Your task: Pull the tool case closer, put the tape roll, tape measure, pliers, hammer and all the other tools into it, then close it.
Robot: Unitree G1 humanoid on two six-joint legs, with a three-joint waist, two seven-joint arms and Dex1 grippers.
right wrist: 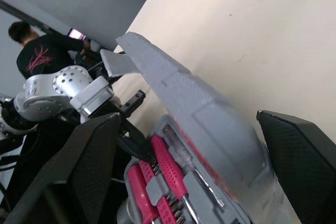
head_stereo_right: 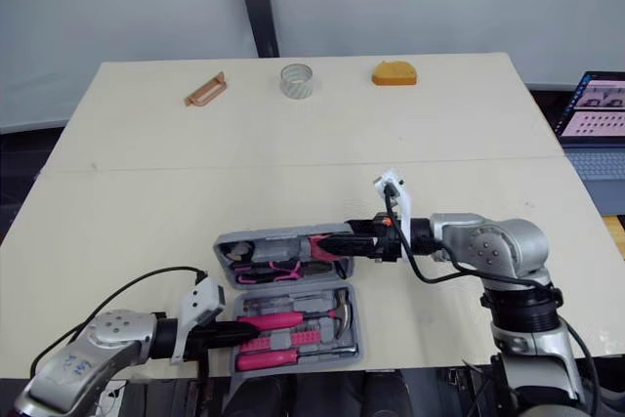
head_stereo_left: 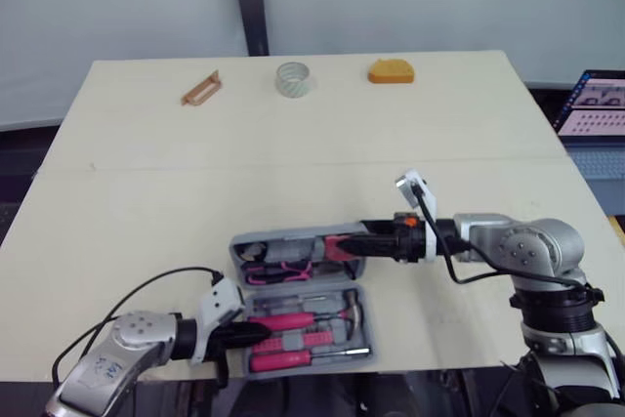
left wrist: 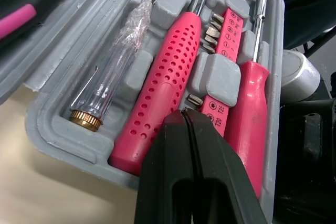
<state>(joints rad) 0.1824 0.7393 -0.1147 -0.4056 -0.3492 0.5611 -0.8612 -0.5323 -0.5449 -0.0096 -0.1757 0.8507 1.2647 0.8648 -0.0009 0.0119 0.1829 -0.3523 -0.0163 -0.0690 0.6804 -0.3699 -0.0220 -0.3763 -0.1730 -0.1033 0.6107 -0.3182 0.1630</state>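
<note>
The tool case (head_stereo_left: 369,324) sits at the near edge of the desk (head_stereo_left: 293,144), lid (head_stereo_right: 278,237) half raised. The right pincer (right wrist: 187,115) gapes wide around the lid. The left pincer (left wrist: 185,114), pressed shut on nothing, lies over the tray (left wrist: 47,129). A dropping lid could trap it, and the tape roll (head_stereo_left: 293,79) and tape measure (head_stereo_left: 391,71) are already packed in the case.

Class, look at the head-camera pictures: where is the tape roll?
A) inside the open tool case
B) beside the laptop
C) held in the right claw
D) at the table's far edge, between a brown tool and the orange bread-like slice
A: the tape roll sits inside the open tool case, at the left end of the lid.
</note>
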